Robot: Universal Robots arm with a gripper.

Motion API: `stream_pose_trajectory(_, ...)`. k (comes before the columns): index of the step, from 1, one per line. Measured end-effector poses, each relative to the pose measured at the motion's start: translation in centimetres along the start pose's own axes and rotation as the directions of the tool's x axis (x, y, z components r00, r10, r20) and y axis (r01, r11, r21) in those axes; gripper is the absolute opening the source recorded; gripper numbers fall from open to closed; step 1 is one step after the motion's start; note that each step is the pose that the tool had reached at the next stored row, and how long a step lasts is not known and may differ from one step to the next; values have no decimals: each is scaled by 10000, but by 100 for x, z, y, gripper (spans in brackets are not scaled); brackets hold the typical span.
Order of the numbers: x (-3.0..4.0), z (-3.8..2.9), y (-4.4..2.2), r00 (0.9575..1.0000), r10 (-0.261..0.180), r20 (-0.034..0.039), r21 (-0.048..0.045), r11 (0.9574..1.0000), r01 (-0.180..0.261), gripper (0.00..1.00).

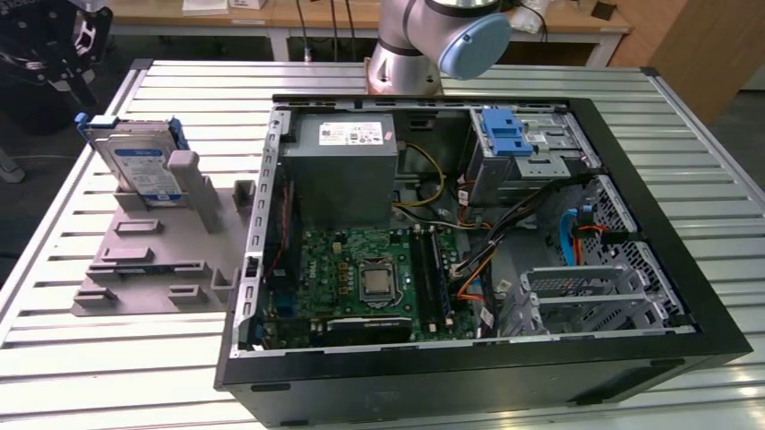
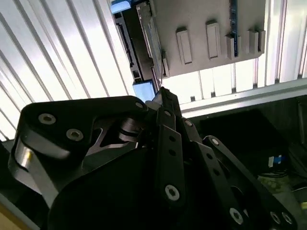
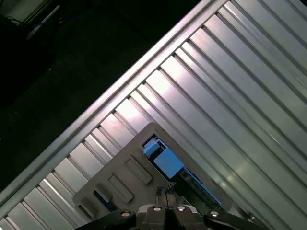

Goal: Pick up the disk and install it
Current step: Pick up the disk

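The disk [image 1: 135,163], silver-grey with a white-and-blue label and a blue carrier bracket, stands on edge in a grey holder [image 1: 156,260] on the table at the exterior view's left. My black gripper [image 1: 70,82] hangs in the air above the table's far left corner, apart from the disk. In both wrist views the fingertips meet with nothing between them, so the gripper [image 3: 165,192] is shut and empty. The disk [image 3: 168,163] shows just past the fingertips in the first wrist view, and edge-on as the disk [image 2: 144,43] in the second wrist view beyond the gripper [image 2: 161,92].
An open black computer case [image 1: 478,358] fills the table's middle and right. Inside are a grey power-supply box [image 1: 340,152], a green motherboard [image 1: 365,278], loose cables and a metal drive cage with a blue latch [image 1: 514,134]. The arm's base [image 1: 407,54] stands behind the case.
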State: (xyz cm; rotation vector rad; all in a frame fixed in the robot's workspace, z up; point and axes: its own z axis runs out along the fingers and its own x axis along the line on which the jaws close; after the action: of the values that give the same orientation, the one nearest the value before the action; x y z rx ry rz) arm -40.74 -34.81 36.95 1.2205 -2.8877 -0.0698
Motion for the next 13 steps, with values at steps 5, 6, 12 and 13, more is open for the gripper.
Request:
stream_pose_trajectory(5,0,2,0,9959,-901,-38,-12,9959,901,11)
stream_pose_trajectory(6,0,2,-1,9941,-1081,-45,-15,9941,1081,11)
stream_pose_trajectory(12,0,5,0,9778,-2093,-79,-39,9779,2092,11)
stream_pose_trajectory(13,0,5,0,9742,-2255,-84,-44,9742,2255,11)
